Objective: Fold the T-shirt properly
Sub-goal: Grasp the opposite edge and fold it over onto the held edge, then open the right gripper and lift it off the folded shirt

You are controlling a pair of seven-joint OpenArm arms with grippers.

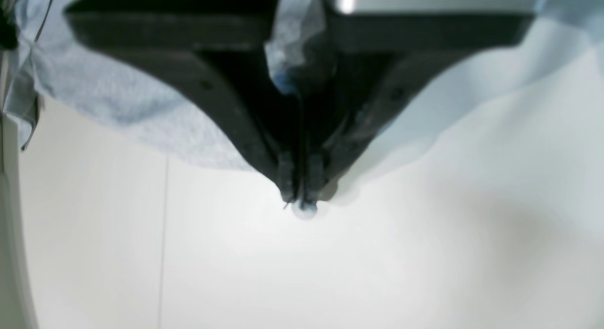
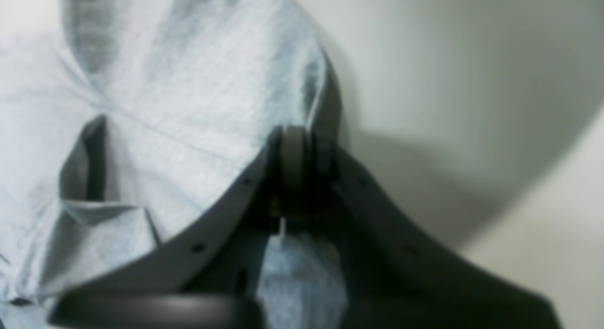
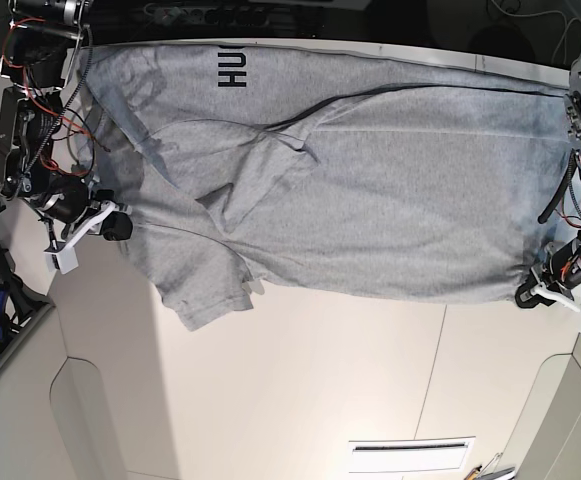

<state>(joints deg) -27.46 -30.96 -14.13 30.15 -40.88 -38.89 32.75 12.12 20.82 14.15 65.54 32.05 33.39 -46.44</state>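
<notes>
Lettering (image 3: 232, 68) shows only from the base; wrist views show left gripper (image 1: 300, 189) and right gripper (image 2: 302, 149) clamped on T-shirt (image 3: 370, 180) edges.

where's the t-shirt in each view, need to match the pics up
Left wrist: the T-shirt fills the upper band, a fold pinched in the left gripper.
Right wrist: it covers the left half, a bit caught in the right gripper.
Base: it lies spread across the upper half of the white table, lettering at the top.
Shared landmark: the white table under the cloth's edge.
</notes>
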